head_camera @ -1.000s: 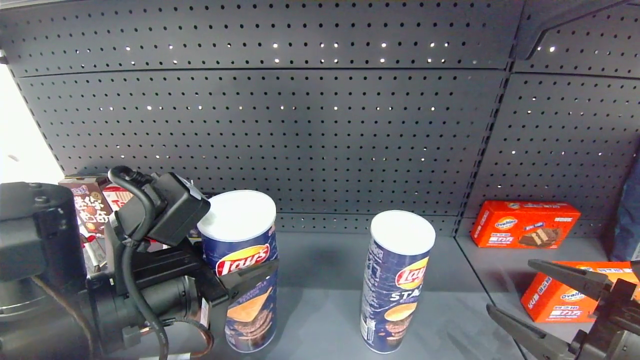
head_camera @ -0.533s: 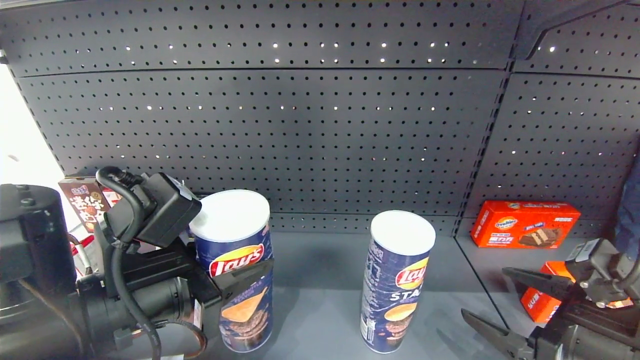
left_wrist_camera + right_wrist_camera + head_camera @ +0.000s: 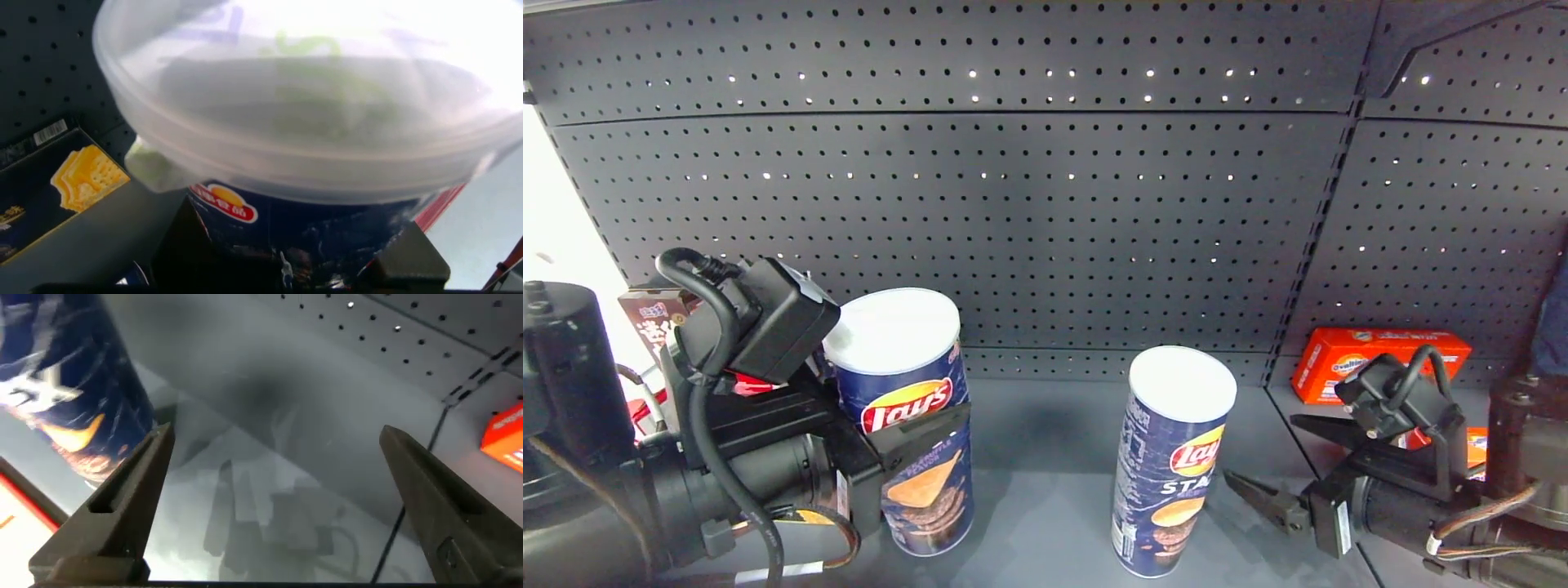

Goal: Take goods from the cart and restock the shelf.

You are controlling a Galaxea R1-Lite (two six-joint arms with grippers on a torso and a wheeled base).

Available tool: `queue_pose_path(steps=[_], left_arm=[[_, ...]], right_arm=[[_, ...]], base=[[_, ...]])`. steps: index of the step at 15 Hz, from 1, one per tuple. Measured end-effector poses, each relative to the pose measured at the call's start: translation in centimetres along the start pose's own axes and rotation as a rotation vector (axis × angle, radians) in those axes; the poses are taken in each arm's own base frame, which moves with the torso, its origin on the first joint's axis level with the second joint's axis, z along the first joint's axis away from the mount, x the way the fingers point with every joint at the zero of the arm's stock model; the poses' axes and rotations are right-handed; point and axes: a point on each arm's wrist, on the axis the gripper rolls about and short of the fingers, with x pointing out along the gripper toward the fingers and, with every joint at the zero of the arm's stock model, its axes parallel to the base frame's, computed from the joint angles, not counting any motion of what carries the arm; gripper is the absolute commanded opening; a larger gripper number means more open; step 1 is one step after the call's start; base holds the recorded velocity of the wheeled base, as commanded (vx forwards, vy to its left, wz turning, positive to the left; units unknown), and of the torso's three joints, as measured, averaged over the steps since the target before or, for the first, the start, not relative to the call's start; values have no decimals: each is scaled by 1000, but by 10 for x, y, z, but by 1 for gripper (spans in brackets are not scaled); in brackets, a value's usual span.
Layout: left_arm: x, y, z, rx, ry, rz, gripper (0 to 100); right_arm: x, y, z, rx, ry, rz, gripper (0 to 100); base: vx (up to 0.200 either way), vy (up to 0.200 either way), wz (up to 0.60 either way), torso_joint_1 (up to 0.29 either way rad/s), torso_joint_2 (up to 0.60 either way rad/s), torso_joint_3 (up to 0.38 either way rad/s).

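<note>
I see bare shelf (image 3: pixel 1045 490) between left can (image 3: pixel 907 408) and right can (image 3: pixel 1172 457), room to pass there. Right can stands just beside my right gripper (image 3: pixel 1262 449), fingers spread. Orange box (image 3: pixel 1331 359) blocks back right; pegboard (image 3: pixel 1045 229) closes the rear.

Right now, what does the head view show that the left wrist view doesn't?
Head view adds: a second chip can standing upright and free on the shelf, the right gripper beside it with jaws open, and orange boxes farther right. Left wrist view adds: a clear lid seen close up and a dark flat box with a yellow picture. Shared: the held chip can, clamped in the left gripper.
</note>
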Motion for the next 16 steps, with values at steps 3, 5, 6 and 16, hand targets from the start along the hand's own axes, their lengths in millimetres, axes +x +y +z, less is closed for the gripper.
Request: queue_pose_path(steps=[3,5,6,16], left_arm=[[0,0,0,0,-1,-3,0],[1,0,1,2,-12,-3,0],[1,0,1,2,-11,-3,0],[1,0,-1,1,-7,-3,0]], right_arm=[[8,1,-1,-3,20,8,100],[14,1,0,-5,25,16,100],[17,2,0,-5,29,19,100],[28,15,-2,-28,51,71,100]], base=[[0,0,0,0,0,0],[0,0,0,0,0,0],[0,0,0,0,0,0],[0,0,0,0,0,0]])
